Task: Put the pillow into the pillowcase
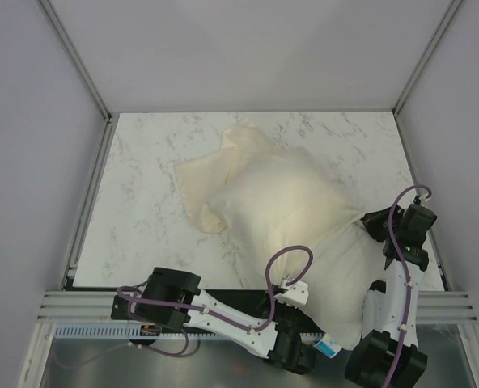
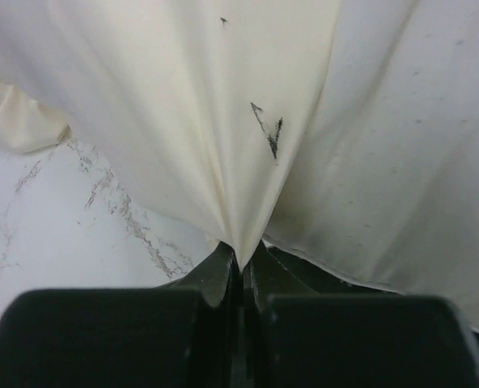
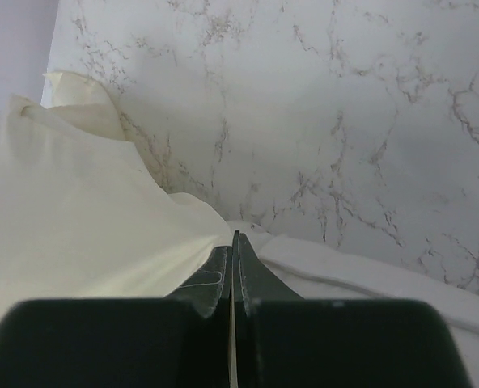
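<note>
The cream pillowcase (image 1: 280,202) lies mid-table, drawn over most of the pillow. The whiter pillow (image 1: 345,283) sticks out of its near right end, with a blue tag (image 1: 327,346) by the table's front edge. My left gripper (image 1: 286,271) is shut on the pillowcase's near edge. In the left wrist view the gripper (image 2: 239,257) pinches a fold of cream pillowcase (image 2: 199,121), with the pillow (image 2: 409,162) on the right. My right gripper (image 1: 369,225) is shut on the pillowcase's right edge. In the right wrist view the gripper (image 3: 235,242) has the pillowcase (image 3: 69,218) to its left and the pillow (image 3: 369,279) to its right.
The marble table (image 1: 142,186) is walled by grey panels at the back and both sides. A metal rail (image 1: 78,305) runs along the front edge. The pillow's near end overhangs that edge between the two arm bases.
</note>
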Robot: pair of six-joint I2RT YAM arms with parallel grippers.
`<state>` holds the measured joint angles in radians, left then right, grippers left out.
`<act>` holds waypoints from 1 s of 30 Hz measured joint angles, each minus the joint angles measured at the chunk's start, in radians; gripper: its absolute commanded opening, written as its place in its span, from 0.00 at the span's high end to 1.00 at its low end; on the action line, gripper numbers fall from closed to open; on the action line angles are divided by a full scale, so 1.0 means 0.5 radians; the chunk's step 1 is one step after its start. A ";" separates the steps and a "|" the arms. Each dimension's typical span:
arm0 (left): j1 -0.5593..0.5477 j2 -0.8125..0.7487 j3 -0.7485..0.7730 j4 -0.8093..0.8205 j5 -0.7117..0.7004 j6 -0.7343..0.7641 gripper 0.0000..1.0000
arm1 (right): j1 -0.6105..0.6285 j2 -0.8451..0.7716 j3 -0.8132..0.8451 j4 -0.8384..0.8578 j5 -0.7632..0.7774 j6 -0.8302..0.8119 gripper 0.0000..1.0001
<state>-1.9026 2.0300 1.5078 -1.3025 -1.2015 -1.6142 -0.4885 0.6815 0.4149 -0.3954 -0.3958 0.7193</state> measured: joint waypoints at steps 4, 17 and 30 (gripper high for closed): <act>-0.002 -0.205 -0.288 0.219 0.016 0.088 0.98 | 0.000 0.016 0.000 -0.050 -0.076 -0.024 1.00; 0.196 -0.859 -1.157 1.904 0.615 0.939 0.98 | -0.003 0.370 0.092 -0.024 -0.196 -0.203 1.00; 0.406 -1.170 -1.310 2.317 1.219 1.254 0.98 | 0.304 0.690 0.311 -0.023 0.062 -0.292 1.00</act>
<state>-1.6997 1.4448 0.8528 -0.1440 -0.5919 -0.9871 -0.3367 1.0267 0.5701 -0.4068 -0.3649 0.5732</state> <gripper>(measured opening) 0.032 0.007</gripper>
